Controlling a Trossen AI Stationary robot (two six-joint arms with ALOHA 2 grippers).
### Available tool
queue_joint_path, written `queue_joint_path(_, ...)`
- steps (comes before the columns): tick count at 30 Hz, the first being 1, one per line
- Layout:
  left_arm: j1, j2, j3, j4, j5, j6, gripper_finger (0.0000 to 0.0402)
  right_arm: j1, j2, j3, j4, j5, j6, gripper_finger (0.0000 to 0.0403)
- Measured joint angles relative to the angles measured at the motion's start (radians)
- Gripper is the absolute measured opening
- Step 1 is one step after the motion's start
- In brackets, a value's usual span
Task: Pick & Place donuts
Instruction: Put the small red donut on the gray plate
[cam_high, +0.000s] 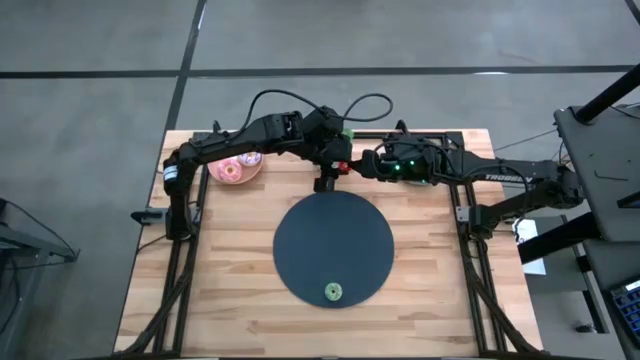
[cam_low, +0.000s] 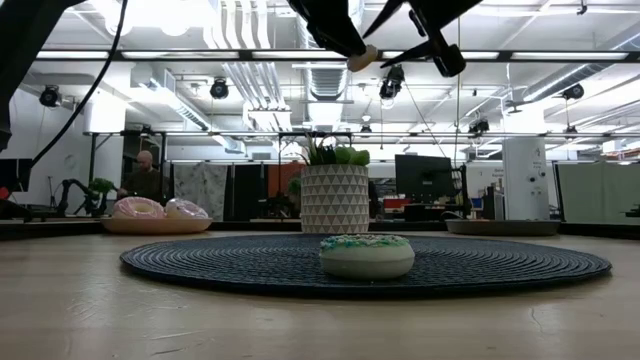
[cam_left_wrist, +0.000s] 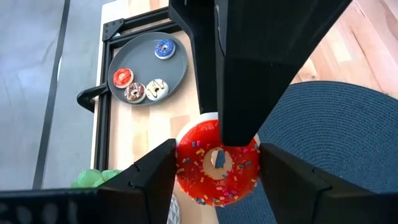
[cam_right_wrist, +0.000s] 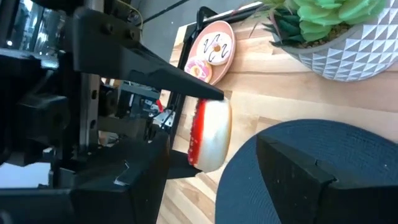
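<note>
The left gripper (cam_left_wrist: 217, 163) pinches a red donut (cam_left_wrist: 217, 165) by its outer edge, one finger on each side, and holds it in the air over the back edge of the dark round mat (cam_high: 333, 235). The right gripper (cam_right_wrist: 211, 168) has met it there. Its fingers are spread to either side of the donut's two flat faces, with a gap showing on at least one side, so it is around the donut but not clamped on it.

Behind the left arm, the pink plate (cam_right_wrist: 231, 55) holds two bigger donuts, one white (cam_right_wrist: 217, 42) and one pink (cam_right_wrist: 198, 70). The grey plate (cam_left_wrist: 149, 62) carries four small ones – blue (cam_left_wrist: 164, 48), red (cam_left_wrist: 122, 77), brown (cam_left_wrist: 135, 92) and cream (cam_left_wrist: 156, 89). A green-topped donut (cam_high: 332, 291) lies alone on the mat near its front edge.

The overhead view hides the grey plate under the right arm – only the left wrist camera shows what it holds. The right wrist camera sees the held donut edge-on, red icing over a cream base. From table height the grippers sit at the very top, and the patterned plant pot (cam_low: 335, 198) stands behind the mat.
</note>
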Motion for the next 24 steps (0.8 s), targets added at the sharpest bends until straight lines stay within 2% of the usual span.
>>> queue_joint_path(8, 0.000, 0.000, 0.000, 0.000, 0.000, 0.000, 0.0193, -0.015, 0.000, -0.010, 0.062, -0.003, -0.003, 0.0223)
queue_joint_path(16, 0.000, 0.000, 0.000, 0.000, 0.000, 0.000, 0.0193, -0.016, 0.000, -0.010, 0.066, -0.024, 0.008, 0.0222)
queue_joint_path(24, 0.000, 0.000, 0.000, 0.000, 0.000, -0.001, 0.0193, -0.016, 0.000, -0.010, 0.066, -0.036, 0.017, 0.0205)
